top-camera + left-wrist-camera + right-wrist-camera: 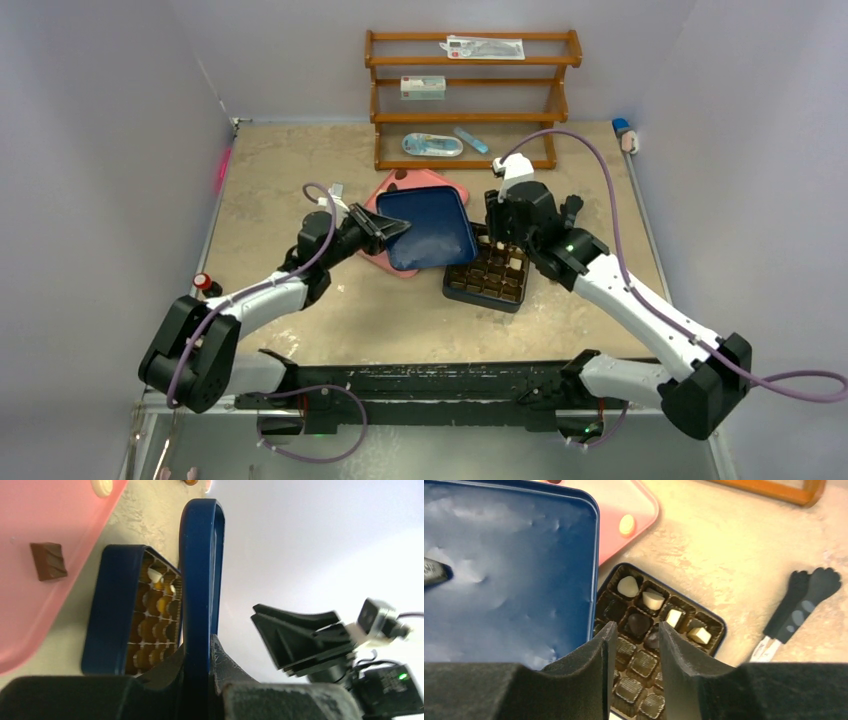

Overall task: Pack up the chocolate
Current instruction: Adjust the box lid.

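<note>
Your left hand [385, 232] is clenched on the blue lid [430, 225]; your right hand [633, 650] hangs released over the box [478, 297]. Chocolates [653, 600] sit in its far corner; shelf labels [423, 87] are unreadably small.

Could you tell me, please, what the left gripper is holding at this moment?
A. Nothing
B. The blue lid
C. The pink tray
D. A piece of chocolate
B: the left gripper is shut on the rim of the blue lid, as the left wrist view shows edge-on.
</note>
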You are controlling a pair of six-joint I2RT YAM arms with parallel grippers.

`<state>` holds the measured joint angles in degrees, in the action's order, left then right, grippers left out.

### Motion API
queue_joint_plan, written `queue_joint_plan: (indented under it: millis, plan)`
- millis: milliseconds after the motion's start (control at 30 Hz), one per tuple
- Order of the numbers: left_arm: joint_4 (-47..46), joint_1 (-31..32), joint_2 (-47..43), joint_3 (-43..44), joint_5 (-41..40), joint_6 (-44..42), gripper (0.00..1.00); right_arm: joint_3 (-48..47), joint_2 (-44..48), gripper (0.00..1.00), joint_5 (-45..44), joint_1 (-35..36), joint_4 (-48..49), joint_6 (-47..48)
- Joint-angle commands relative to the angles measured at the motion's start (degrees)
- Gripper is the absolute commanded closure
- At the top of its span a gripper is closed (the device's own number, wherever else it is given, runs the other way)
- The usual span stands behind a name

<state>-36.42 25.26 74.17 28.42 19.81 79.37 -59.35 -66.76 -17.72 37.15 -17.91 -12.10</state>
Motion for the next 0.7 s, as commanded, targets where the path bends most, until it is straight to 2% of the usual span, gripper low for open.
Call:
queue_joint_plan:
  millis: [0, 200, 300, 433, 667]
  plan:
    - [2.35, 0.06, 0.36, 6.23, 0.06, 12.67, 1.0, 1.51, 3.96, 0.59, -4.23, 1.26, 6.9, 7.32]
    - [3.39, 0.01, 7.56, 12.69, 3.82, 21.4, 1.0, 0.74, 5.6, 0.54, -6.63, 6.88, 8.61, 18.43]
    - [3.07, -0.13, 10.91, 15.42, 5.81, 24.34, 1.0, -0.04, 5.26, 0.53, -11.19, 11.73, 10.13, 24.75]
    - [2.93, -0.55, 14.63, 18.25, 7.84, 26.44, 1.0, -1.22, 3.01, 0.53, -20.5, 19.11, 13.7, 35.12]
    - [3.19, -2.18, 17.38, 20.65, 11.05, 28.07, 1.0, -2.46, -0.72, 0.52, -27.8, 26.84, 16.83, 45.66]
